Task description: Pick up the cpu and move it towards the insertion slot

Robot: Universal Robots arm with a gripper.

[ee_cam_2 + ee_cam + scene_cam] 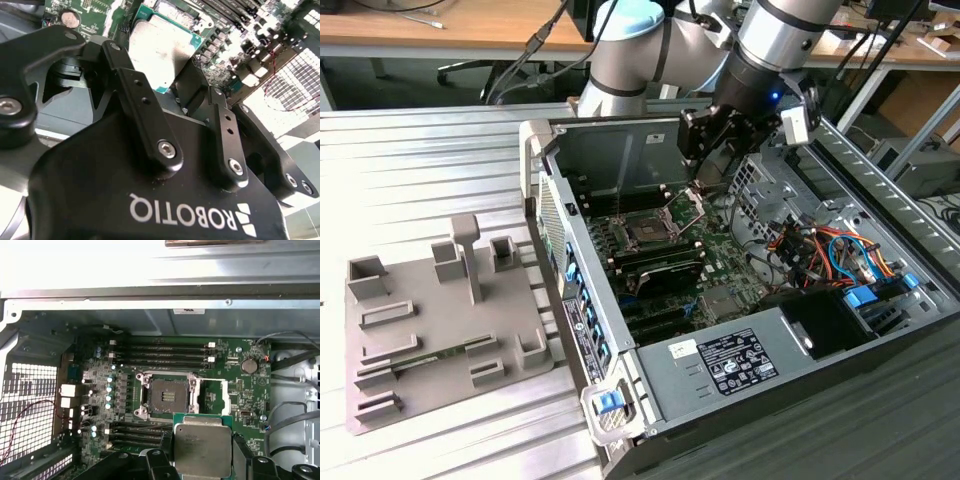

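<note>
On the exterior view's left a grey fixture plate point(440, 340) with upright blocks lies on the ribbed metal table point(410, 150). Next to it, toward the right, stands the opened computer case point(750, 300), its green circuit board point(710, 250) exposed. White stickers with small print sit on the case's front edge and on the grey power supply cover point(740, 365); there is also lettering on the gripper body in the second wrist view (none of it is read off here).

The arm point(760, 50) reaches down into the case from above, and the gripper point(705, 150) hangs over the board, just above the raised metal load plate point(688, 207). Its black fingers point(165, 457) are pinched on the cpu point(202, 450), gripping it by opposite edges; the silvery top also shows between the fingers in the second wrist view point(157, 47).

In the first wrist view the insertion slot point(169, 396) lies open, its dark contact field bare inside the silvery frame. The cpu is held in the air near the slot but to one side of it, not yet over it. Long black memory slots point(160, 352) run along the slot's far side, a round coin battery point(249, 365) sits further along the board, and bundles of coloured cables point(830, 250) fill the case toward the exterior view's right.
</note>
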